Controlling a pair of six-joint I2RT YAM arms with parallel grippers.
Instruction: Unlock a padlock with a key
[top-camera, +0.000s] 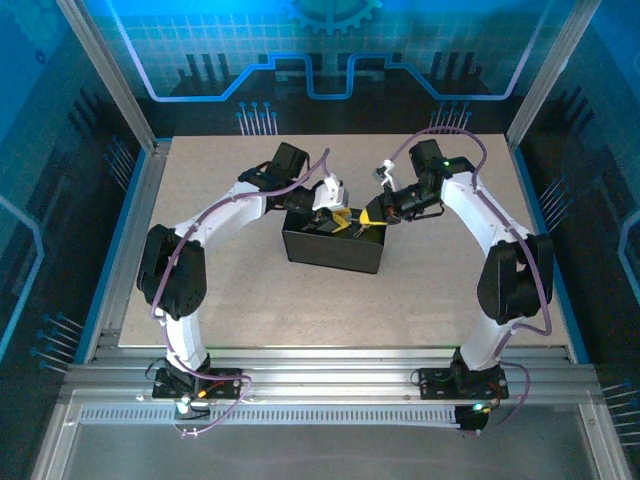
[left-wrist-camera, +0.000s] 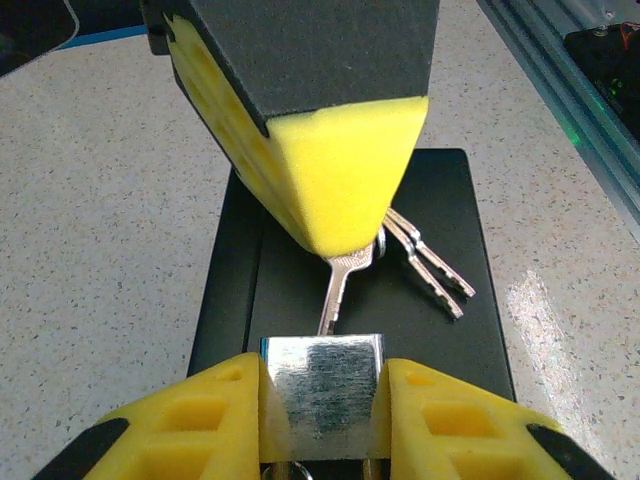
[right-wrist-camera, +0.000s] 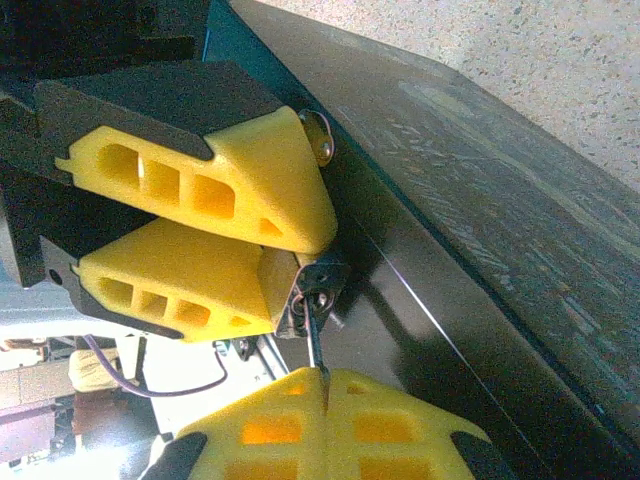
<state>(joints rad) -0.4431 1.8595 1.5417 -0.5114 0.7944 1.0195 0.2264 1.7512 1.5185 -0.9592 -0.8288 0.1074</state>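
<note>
Table (top-camera: 250, 300): pale speckled top. A black box (top-camera: 335, 250) sits near its middle, and both arms meet above it.

Box, left wrist view: the plain dark lid (left-wrist-camera: 450, 330) lies directly under the work point.

Left pincer (top-camera: 333, 208): clamped on the padlock. In its own wrist view the two yellow fingers (left-wrist-camera: 230, 420) press the left and right sides of the lock body, with no gap on either side.

Right pincer (top-camera: 373, 215): closed on the key. In the left wrist view it comes in from above (left-wrist-camera: 345, 200), and in its own view the yellow fingertips (right-wrist-camera: 400, 425) meet around the key.

Padlock (left-wrist-camera: 322, 390): small block with a brushed metal face, held over the box lid and not resting on it. From the right wrist it appears dark (right-wrist-camera: 318, 285) between the left pincer's fingers.

Key (left-wrist-camera: 337, 285): thin silver blade running from the right pincer down to the upper edge of the padlock. The tip touches the lock; cannot tell whether it is seated in the keyway.

Spare keys (left-wrist-camera: 432, 272): two, hanging from the same ring, splayed to the right, just above the lid.
</note>
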